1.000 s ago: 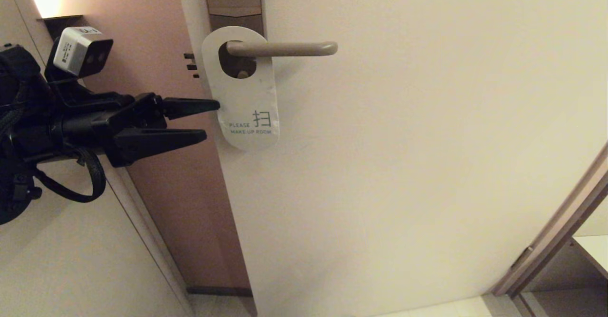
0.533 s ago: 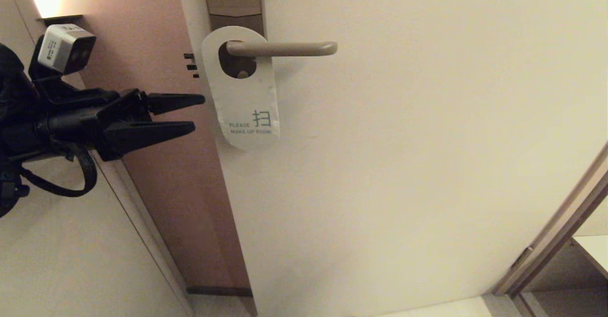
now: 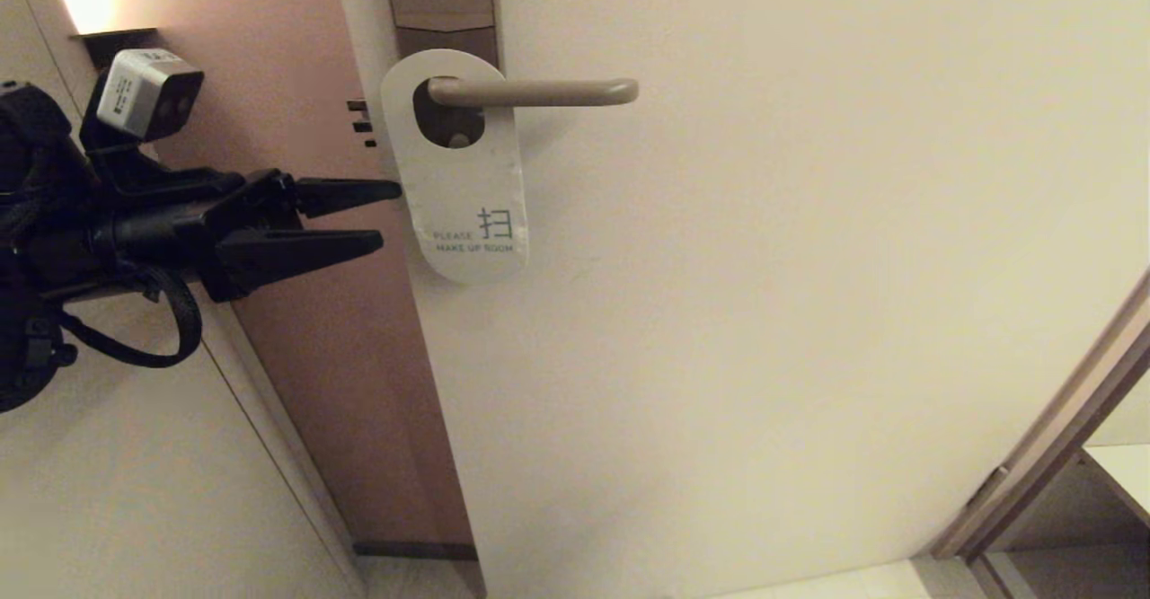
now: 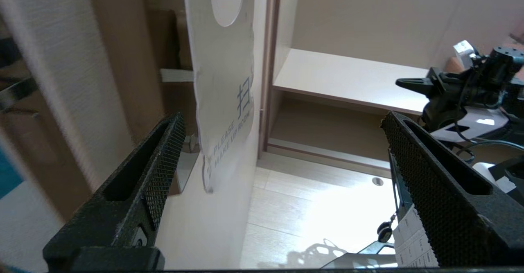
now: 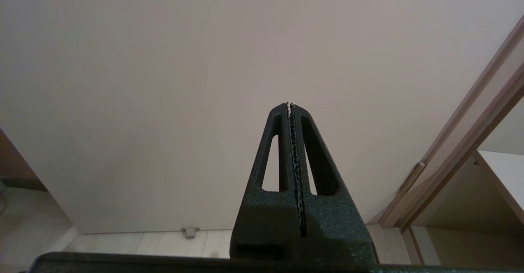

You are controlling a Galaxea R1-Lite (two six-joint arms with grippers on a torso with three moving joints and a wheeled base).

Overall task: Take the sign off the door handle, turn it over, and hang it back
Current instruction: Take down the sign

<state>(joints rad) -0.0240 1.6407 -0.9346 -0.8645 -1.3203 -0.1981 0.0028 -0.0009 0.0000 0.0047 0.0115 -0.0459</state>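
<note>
The sign (image 3: 463, 195) hangs by its oval hole on the door handle (image 3: 539, 92), white face out, reading "PLEASE MAKE UP ROOM". My left gripper (image 3: 391, 215) is open and empty, just left of the sign's lower half, its upper fingertip close to the sign's left edge without touching. In the left wrist view the sign (image 4: 223, 84) hangs edge-on ahead, nearer one finger (image 4: 163, 150), and the gripper (image 4: 282, 121) is spread wide. My right gripper (image 5: 290, 104) is shut and empty, facing the door's bare lower face; it is out of the head view.
The brown lock plate (image 3: 445, 6) rises above the handle. The door's edge (image 3: 395, 249) runs down by the left gripper, with a brownish wall (image 3: 296, 312) behind. A door frame (image 3: 1051, 437) and shelf stand at the lower right.
My left gripper drew back left from the sign's edge, then came partly back towards it. The sign and handle have not moved.
</note>
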